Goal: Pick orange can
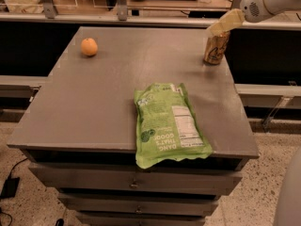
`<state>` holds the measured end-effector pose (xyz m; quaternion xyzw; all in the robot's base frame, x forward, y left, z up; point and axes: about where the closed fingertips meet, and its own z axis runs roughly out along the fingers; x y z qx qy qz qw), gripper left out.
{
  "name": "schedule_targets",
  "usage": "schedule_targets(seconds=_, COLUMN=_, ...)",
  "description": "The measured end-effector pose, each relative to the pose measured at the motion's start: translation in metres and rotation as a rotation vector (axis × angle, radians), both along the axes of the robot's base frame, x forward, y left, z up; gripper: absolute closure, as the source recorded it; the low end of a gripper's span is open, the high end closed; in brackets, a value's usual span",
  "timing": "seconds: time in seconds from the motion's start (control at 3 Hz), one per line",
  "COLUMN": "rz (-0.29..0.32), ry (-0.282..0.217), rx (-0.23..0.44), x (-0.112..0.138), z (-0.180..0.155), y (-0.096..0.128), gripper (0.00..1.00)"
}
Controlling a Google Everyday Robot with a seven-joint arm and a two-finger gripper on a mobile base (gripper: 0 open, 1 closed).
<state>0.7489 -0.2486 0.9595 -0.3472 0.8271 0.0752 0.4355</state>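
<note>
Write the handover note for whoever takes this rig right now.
Claw: at the far right corner of the table, right over the orange can; no grip can be confirmed.
Orange can: upright on the table, not lifted.
Also there: an orange far left, a green bag at the front edge.
Done: claw is at the can.
Left: grasp and lift it.
</note>
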Motion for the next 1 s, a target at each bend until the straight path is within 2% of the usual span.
schedule_targets(seconds=0.67, rz=-0.058, ry=0.090, rx=0.039, x=0.008, z=-0.032, y=-0.007, gripper=0.00)
schedule_targets(seconds=1.0, rz=-0.061, ry=0.131, rx=0.054, x=0.010, z=-0.047, y=-0.005, gripper=0.24)
